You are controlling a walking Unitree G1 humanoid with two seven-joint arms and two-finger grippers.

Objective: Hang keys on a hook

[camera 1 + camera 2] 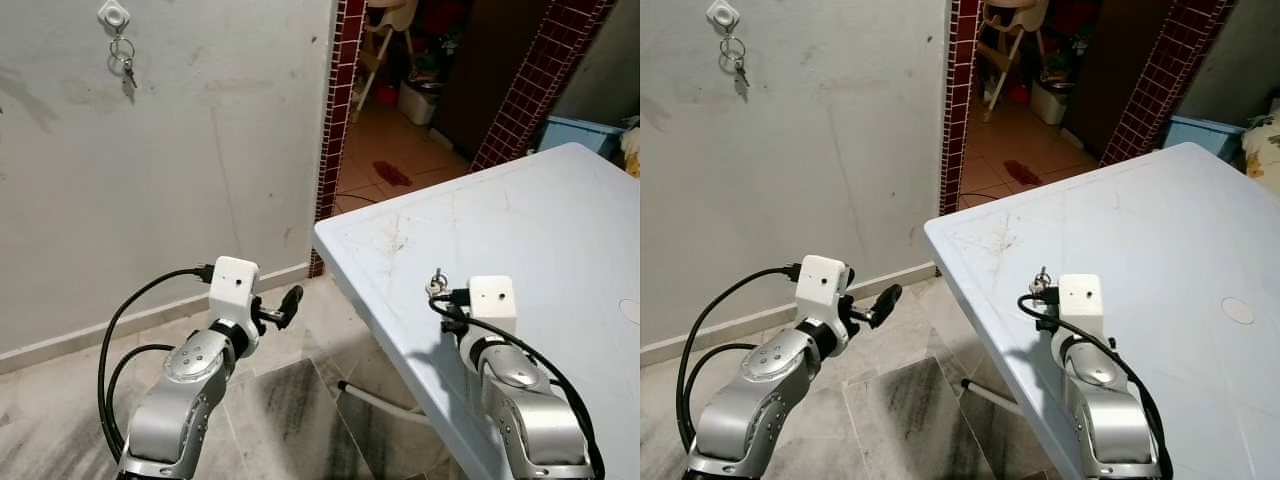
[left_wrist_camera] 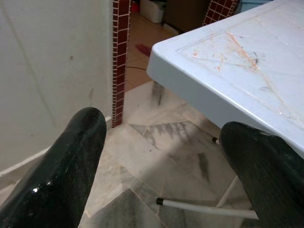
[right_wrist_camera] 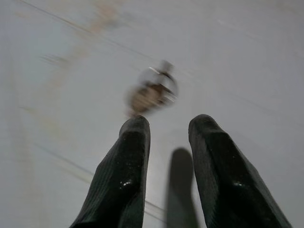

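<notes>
On the table (image 1: pixel 560 220), keys (image 3: pixel 153 91) lie just beyond the right pincer (image 3: pixel 167 127).

I see bare worktop (image 1: pixel 520 220) ahead of my right end effector (image 3: pixel 166 128); only blurred keys (image 3: pixel 154 90) lie just past its parted fingertips. Left end effector (image 2: pixel 161 156) hangs over open floor (image 2: pixel 156 161), worktop corner beside it.

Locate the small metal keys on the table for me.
The small metal keys lie on the white plastic table near its front-left edge, just ahead of the right gripper.

Keys (image 1: pixel 735 62) hang on wall hook (image 1: pixel 723 14); second keys (image 1: pixel 1042 283) on table (image 1: pixel 1160 230).
</notes>
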